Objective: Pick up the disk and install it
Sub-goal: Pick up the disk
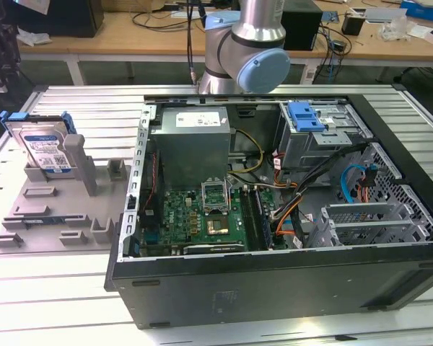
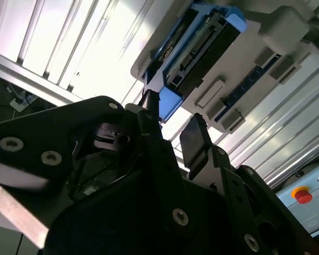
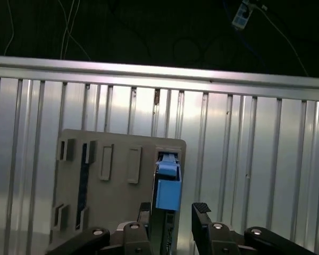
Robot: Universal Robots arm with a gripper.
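The disk (image 1: 47, 148), a silver drive with a blue-and-white label in a blue bracket, stands tilted in a slot at the back of a grey fixture (image 1: 58, 209) on the exterior view's left. Nothing touches it there. In both wrist views my gripper (image 3: 173, 210) (image 2: 173, 122) is open, with its two black fingers (image 3: 202, 211) apart and nothing held. The disk (image 3: 166, 188) (image 2: 196, 48) shows edge-on in line with the gap between them, some distance beyond the fingertips. Part of my arm (image 1: 249, 43) rises behind the computer case.
An open computer case (image 1: 274, 216) lies on the ribbed metal table (image 1: 72, 303), with a motherboard, cables and a metal drive cage with a blue tab (image 1: 307, 115) at its back right. A grey post (image 1: 76, 155) stands beside the disk. A red button (image 2: 303, 195) sits past the table.
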